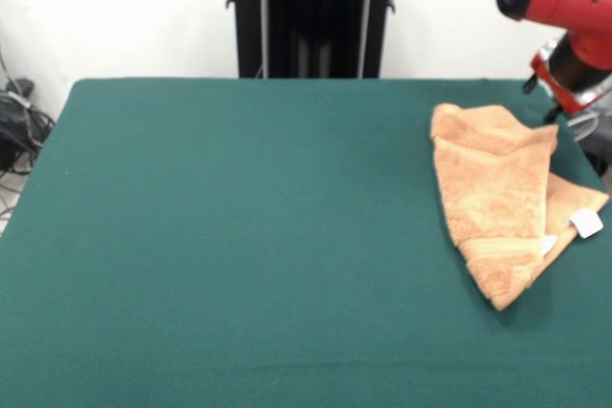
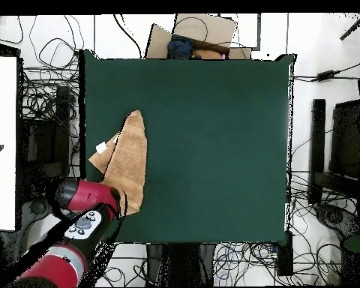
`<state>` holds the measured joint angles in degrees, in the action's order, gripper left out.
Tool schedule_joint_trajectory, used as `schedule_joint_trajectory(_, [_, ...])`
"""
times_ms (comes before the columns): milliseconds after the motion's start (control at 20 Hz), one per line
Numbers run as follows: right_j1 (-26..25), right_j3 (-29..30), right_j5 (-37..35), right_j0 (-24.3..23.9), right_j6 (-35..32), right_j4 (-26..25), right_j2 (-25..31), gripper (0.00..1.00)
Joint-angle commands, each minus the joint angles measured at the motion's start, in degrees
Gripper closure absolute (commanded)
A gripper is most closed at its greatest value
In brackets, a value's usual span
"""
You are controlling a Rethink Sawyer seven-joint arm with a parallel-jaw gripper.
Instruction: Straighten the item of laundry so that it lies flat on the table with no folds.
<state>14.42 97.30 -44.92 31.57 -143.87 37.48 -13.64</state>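
Note:
The orange-tan towel (image 1: 492, 193) lies folded over itself near the right edge of the green table (image 1: 239, 236), tapering to a point toward the front. Its white tag (image 1: 585, 223) sticks out on the right side. In the overhead view the towel (image 2: 127, 161) lies by the table's (image 2: 213, 150) left edge, with the tag (image 2: 100, 147) on its left. My red arm comes in at the top right, and the gripper (image 1: 557, 102) hangs just beyond the towel's far right corner. In the overhead view the arm's wrist (image 2: 89, 199) covers the gripper and the towel's nearest corner.
The black pedestal (image 1: 311, 11) stands behind the table's far edge. Cables (image 1: 19, 126) lie on the floor at the left. In the overhead view a cardboard box (image 2: 198, 34) sits beyond the top edge, and black equipment (image 2: 340, 150) stands at the right.

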Motion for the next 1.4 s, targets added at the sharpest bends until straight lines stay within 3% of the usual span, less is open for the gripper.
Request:
schedule_joint_trajectory(50, [-3.28, -10.84, 3.11, 1.87, -19.52, 5.62, 6.79, 0.00])
schedule_joint_trajectory(650, [-3.62, -12.80, 0.57, 2.31, -22.01, 4.58, 5.66, 0.00])
schedule_joint_trajectory(1400, [-5.66, -13.36, 2.13, 3.03, -19.78, 5.34, 3.99, 0.00])
